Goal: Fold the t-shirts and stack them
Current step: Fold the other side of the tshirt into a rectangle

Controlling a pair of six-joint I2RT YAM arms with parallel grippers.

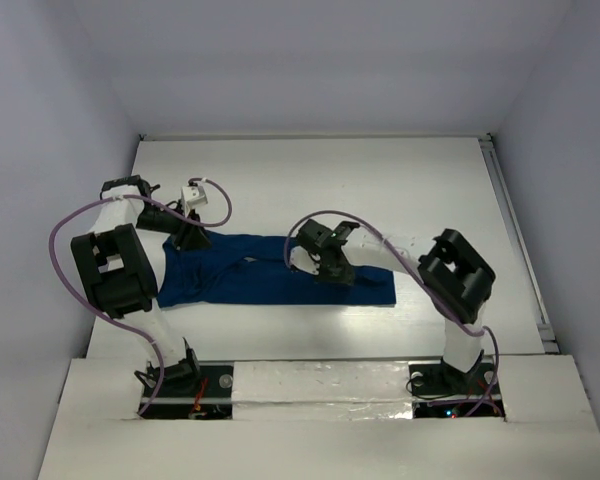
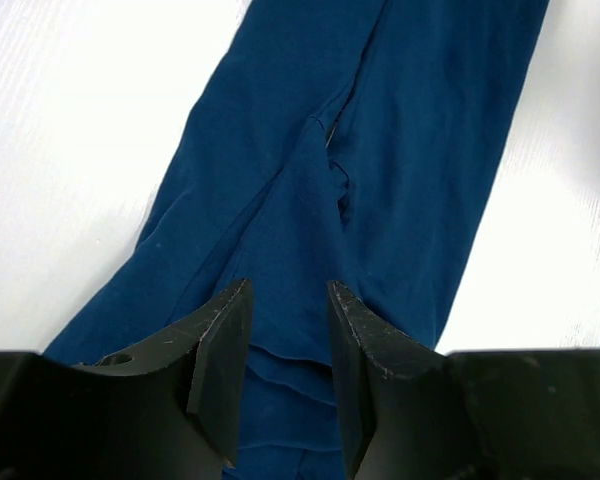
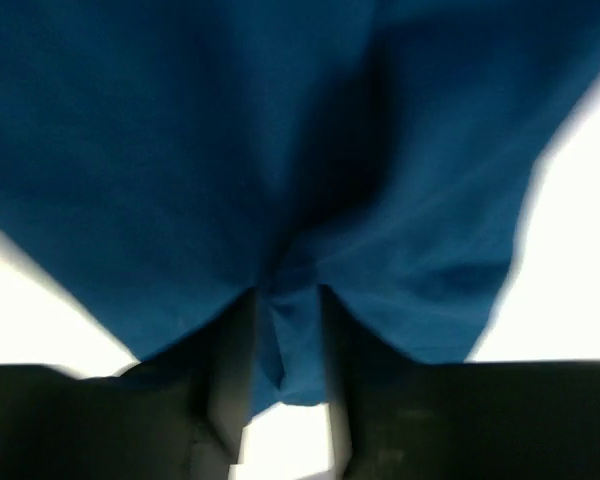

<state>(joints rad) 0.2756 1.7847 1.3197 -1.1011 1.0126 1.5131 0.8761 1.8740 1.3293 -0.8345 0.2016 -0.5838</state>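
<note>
The dark blue t-shirt (image 1: 250, 282) lies folded into a long strip across the middle of the white table. My left gripper (image 1: 192, 236) stands over the strip's far left end. In the left wrist view its jaws (image 2: 288, 300) stand partly apart, open, and layered flat folds of the t-shirt (image 2: 430, 150) show between them. My right gripper (image 1: 321, 268) is low over the strip's right half. In the blurred right wrist view its fingers (image 3: 288, 305) are parted, with a creased fold of the t-shirt (image 3: 180, 150) still lying between them. No printed graphic shows.
Bare white table (image 1: 310, 180) stretches behind the shirt to the back wall. A metal rail (image 1: 515, 240) runs along the table's right edge. Purple cables loop off both arms. A raised white ledge (image 1: 320, 375) crosses the near edge between the arm bases.
</note>
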